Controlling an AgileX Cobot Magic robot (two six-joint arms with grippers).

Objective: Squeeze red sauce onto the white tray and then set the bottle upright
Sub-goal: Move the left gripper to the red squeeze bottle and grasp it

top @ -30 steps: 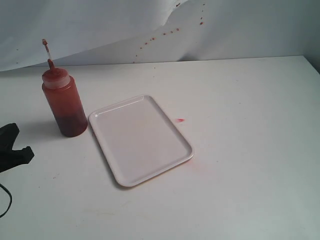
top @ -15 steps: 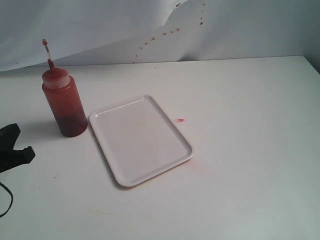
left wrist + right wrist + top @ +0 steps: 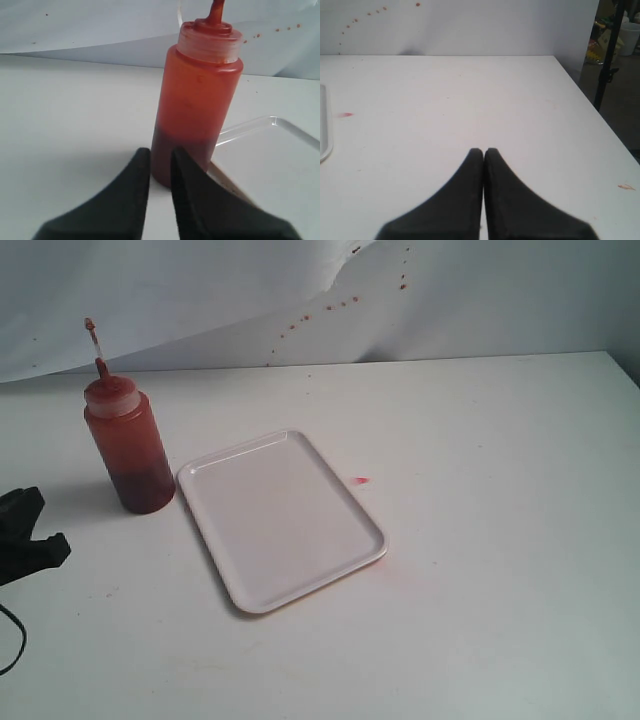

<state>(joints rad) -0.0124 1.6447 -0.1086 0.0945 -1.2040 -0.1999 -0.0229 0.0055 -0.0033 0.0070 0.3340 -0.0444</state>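
The bottle [image 3: 130, 445] stands upright at the left of the table, red-brown sauce dark in its lower part, thin red nozzle [image 3: 100, 365] pointing up. Just to its right lies the white tray [image 3: 280, 525], its surface plain white; no glossy red sauce shows on it. My left gripper [image 3: 45, 520] sits low at the left edge, a short way from the bottle. In the left wrist view the bottle [image 3: 197, 100] stands just beyond my left gripper [image 3: 160, 152], whose jaws are a narrow gap apart and hold nothing. My right gripper [image 3: 483, 150] is shut and empty, out of the exterior view.
A small pink-red smear [image 3: 361, 480] marks the table right of the tray, and red specks [image 3: 340, 305] dot the white backdrop. The right wrist view shows the tray's edge [image 3: 324, 125], the table's far edge [image 3: 600, 125], and a dark stand [image 3: 610, 55] beyond it.
My left gripper has opened very slightly at the left edge. The bottle and the tray have not moved.
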